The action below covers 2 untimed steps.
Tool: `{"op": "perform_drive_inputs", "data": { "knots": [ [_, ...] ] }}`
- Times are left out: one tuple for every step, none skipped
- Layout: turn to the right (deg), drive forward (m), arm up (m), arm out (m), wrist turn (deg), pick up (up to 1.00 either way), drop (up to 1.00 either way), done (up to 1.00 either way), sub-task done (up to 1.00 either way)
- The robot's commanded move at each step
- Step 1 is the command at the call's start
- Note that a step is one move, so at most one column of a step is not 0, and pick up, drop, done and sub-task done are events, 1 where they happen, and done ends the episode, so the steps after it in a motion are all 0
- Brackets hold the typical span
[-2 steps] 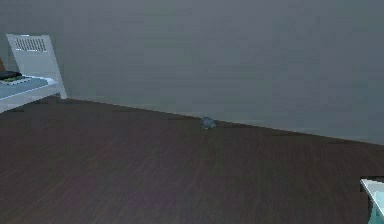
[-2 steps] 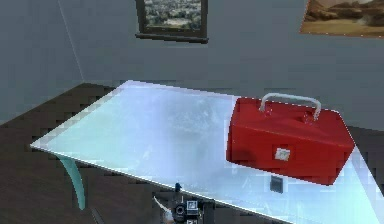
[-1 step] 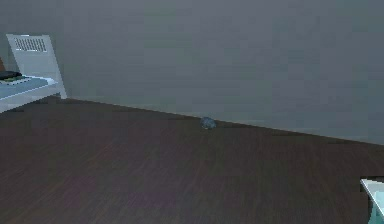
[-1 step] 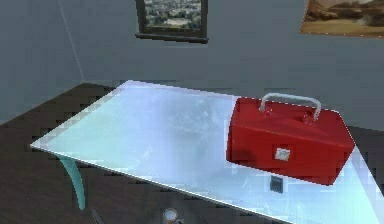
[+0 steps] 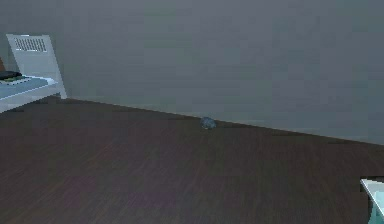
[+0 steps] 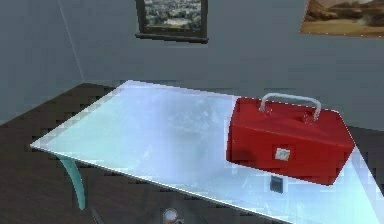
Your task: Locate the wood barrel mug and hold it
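Dim, even light on wall (image 5: 220, 50) and floor (image 5: 150, 170); pale glare across the tabletop (image 6: 150, 125), perhaps from above

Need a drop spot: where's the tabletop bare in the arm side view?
Bare: left and middle of the table, from its left corner to the red case. Crowded: the right end, where the case sits with a small dark thing at its near side.

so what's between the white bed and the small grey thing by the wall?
Only bare dark floor, seen in the forward view, from white bed to small grey thing.
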Motion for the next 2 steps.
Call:
{"op": "perform_drive_inputs", "data": {
  "knots": [
    [0.0,0.00,0.10,0.00,0.0,0.00,0.00,0.00,0.00],
    [0.0,0.00,0.00,0.00,0.0,0.00,0.00,1.00,0.00]
  ]
}}
